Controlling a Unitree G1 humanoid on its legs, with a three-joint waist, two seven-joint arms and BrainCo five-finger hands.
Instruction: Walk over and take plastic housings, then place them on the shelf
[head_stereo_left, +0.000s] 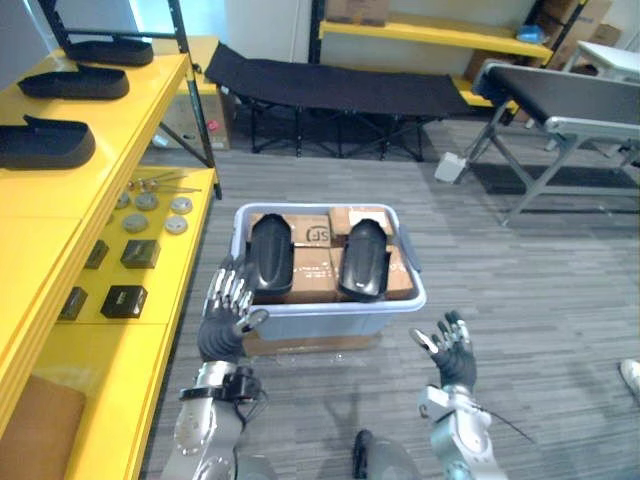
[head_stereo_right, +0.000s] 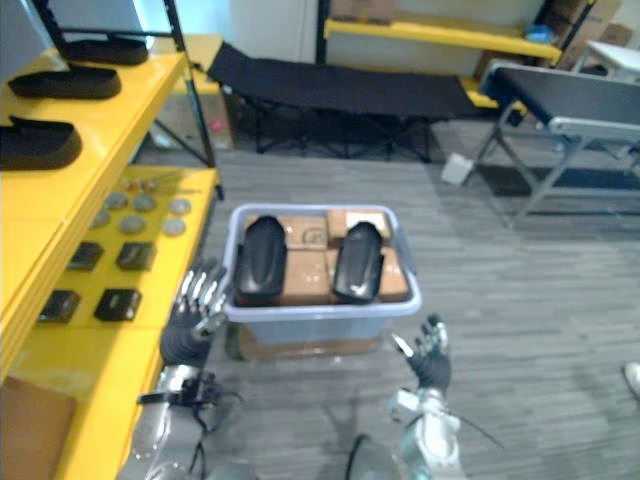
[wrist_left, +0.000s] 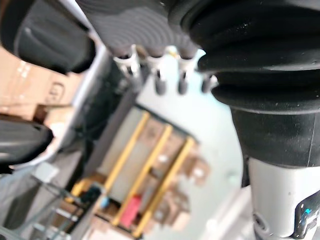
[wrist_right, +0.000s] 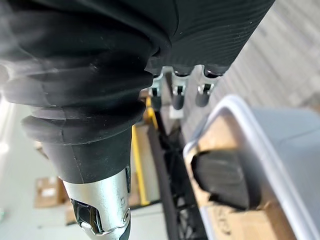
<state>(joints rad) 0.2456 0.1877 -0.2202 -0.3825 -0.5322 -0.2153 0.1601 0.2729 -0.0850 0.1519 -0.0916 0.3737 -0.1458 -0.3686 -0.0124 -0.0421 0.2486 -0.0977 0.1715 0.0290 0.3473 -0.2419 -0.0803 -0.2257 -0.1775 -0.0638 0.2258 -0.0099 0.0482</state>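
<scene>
Folding cot (head_stereo_left: 340, 85) far centre; conveyor (head_stereo_left: 565, 92) far right; white box (head_stereo_left: 450, 167) on floor between them; discs (head_stereo_left: 147, 201), black blocks (head_stereo_left: 124, 300) left.

Head stereo pair: facing down, both sharing bin (head_stereo_left: 330, 312) at 12 o'clock. Wrist cameras: close along left robot hand (wrist_left: 135, 25), right robot hand (wrist_right: 210, 30).

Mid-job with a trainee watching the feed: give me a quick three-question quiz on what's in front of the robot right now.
1. How many black housings lie in the bin?
2. True or false: the right hand is curled round a housing.
3. The left hand is nearest which: A) the bin's left wall, B) the top board of the yellow shelf, C) the folding cot?
Key: 1) two; 2) false, it is open and holds nothing; 3) A.
</scene>
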